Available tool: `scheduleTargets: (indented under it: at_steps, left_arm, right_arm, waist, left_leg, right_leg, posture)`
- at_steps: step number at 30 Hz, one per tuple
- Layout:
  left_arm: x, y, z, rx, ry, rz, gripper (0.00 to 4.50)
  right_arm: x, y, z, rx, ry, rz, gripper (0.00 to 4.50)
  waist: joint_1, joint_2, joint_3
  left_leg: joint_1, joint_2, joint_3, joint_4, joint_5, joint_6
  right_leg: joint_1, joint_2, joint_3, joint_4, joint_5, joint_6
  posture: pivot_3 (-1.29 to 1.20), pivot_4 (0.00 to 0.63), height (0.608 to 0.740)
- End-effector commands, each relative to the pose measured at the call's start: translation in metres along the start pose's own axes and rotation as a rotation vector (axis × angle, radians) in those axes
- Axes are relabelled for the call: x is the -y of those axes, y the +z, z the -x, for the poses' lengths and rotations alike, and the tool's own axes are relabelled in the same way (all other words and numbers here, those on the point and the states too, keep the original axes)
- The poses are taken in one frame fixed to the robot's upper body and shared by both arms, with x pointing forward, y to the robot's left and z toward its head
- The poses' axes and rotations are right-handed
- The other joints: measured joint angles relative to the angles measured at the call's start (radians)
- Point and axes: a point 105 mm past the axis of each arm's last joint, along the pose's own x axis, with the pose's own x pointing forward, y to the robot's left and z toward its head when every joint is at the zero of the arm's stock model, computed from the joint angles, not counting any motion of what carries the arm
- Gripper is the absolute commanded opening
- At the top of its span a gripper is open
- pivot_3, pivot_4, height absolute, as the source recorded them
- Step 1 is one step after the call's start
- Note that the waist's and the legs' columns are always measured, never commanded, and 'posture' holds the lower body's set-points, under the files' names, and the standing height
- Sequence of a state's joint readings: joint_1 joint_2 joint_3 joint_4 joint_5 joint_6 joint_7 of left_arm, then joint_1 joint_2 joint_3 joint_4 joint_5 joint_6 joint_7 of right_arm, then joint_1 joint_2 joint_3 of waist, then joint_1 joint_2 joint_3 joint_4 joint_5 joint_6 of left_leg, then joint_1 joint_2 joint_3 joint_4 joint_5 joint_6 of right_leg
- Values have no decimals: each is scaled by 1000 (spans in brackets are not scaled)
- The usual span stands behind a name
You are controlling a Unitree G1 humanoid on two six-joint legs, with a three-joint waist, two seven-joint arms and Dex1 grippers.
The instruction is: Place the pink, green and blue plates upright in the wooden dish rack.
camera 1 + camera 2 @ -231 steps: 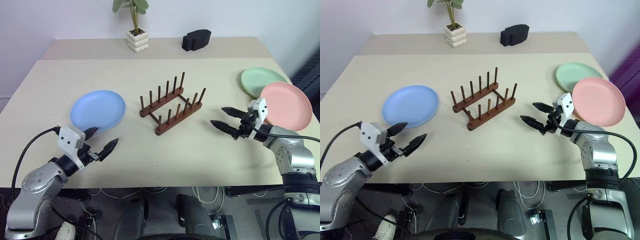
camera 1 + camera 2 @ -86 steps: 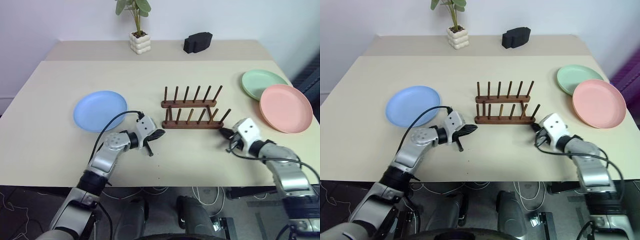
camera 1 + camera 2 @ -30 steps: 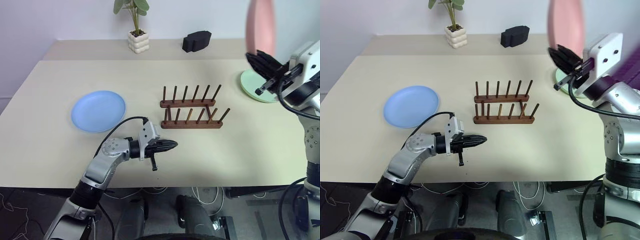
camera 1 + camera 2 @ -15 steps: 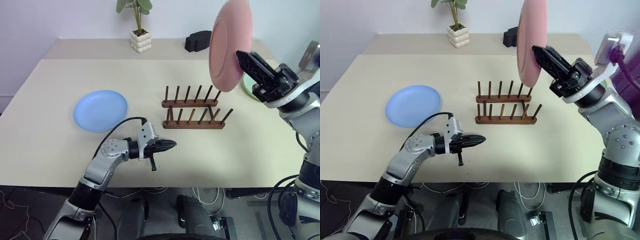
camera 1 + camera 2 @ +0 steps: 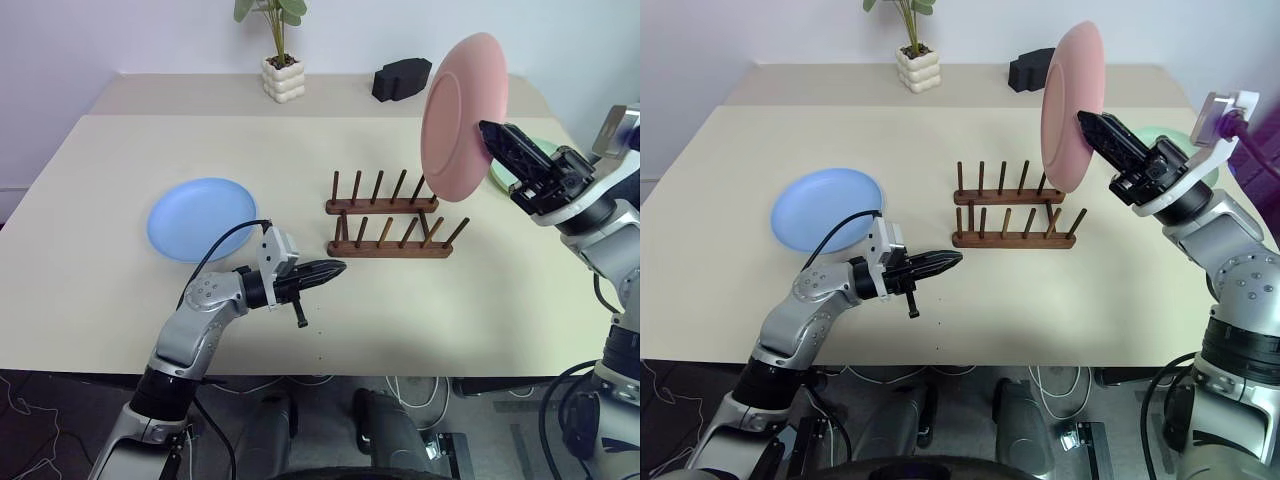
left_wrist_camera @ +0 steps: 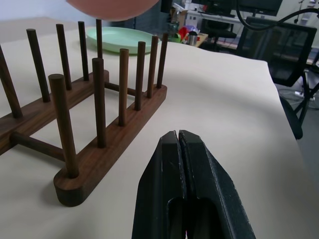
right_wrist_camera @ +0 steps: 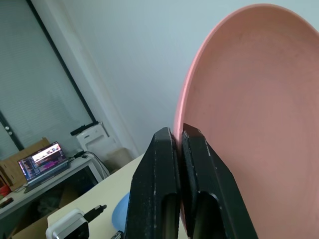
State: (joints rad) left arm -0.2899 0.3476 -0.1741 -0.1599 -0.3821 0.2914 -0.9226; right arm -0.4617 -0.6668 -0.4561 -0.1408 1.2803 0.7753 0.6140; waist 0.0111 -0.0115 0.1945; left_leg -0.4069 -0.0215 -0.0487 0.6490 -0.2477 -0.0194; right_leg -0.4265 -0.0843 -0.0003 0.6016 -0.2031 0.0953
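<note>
You are on the first plate: your right claw [image 5: 497, 138] grips the pink plate [image 5: 461, 117] by its rim, held upright in the air above the right end of the wooden dish rack [image 5: 390, 220]. Your left claw [image 5: 325, 270] sits closed and empty just left of the rack. The blue plate [image 5: 201, 217] and green plate [image 5: 1168, 137] lie on the counter [image 5: 120, 160]. Next, judge the lowering: line the rim up between two peg pairs.

Lifted from atop the mint green plate [image 6: 122, 38], the round salmon pink plate [image 5: 462, 118] now stands on edge in the right claw [image 5: 492, 137], above the dark brown wooden rack's [image 5: 390, 220] three o'clock end.
</note>
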Motion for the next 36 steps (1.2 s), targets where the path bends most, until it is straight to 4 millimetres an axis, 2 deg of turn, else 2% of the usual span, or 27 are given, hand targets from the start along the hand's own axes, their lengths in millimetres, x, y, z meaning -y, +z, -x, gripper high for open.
scheduleTargets:
  at_steps: [1, 22, 25, 26, 32, 34, 36]
  left_arm:
    - [2, 14, -2, 39, -18, -51, 0]
    - [4, 10, -3, 21, -21, -55, 0]
    - [4, 10, -3, 19, -21, -54, 0]
    - [5, 10, -3, 19, -21, -53, 0]
    - [5, 9, -4, 16, -24, -50, 0]
    - [5, 9, -4, 16, -25, -50, 0]
    - [5, 9, -4, 15, -24, -51, 0]
  right_arm:
    - [-3, 16, 7, 46, 7, 20, 45]
    - [29, -10, 31, 36, -126, -144, 45]
    - [32, -10, 32, 38, -140, -145, 968]
    - [33, -10, 33, 38, -148, -141, 1403]
    - [44, -3, 35, 55, -229, -56, 4389]
    - [52, 13, 38, 120, -282, 6, 4389]
    - [67, 37, 48, 211, -387, 75, 4389]
  waist:
    - [0, 0, 0]
    - [0, 0, 0]
    - [-1, 0, 0]
    - [-1, 0, 0]
    - [0, 0, 0]
    - [0, 0, 0]
    - [-1, 0, 0]
  left_leg:
    - [0, 0, 0, 0, 0, 0]
    - [0, 0, 0, 0, 0, 0]
    - [0, 0, 0, 0, 0, 0]
    - [0, 0, 0, 0, 0, 0]
    - [0, 0, 0, 0, 0, 0]
    - [0, -1, 0, 0, 0, 0]
    - [0, -1, 1, 1, 0, 0]
  right_leg:
    - [0, 0, 0, 0, 0, 0]
    - [0, 1, 0, 0, 0, 0]
    - [0, 1, 0, 0, 0, 0]
    - [0, 1, 0, 0, 0, 0]
    - [0, 1, 0, 0, 0, 0]
    - [0, 1, 0, 0, 0, 0]
    - [0, 1, 0, 0, 0, 0]
  posture:
    - [0, 150, 736]
    - [0, 150, 736]
    - [0, 150, 736]
    - [0, 150, 736]
    - [0, 150, 736]
    - [0, 150, 736]
    - [0, 150, 736]
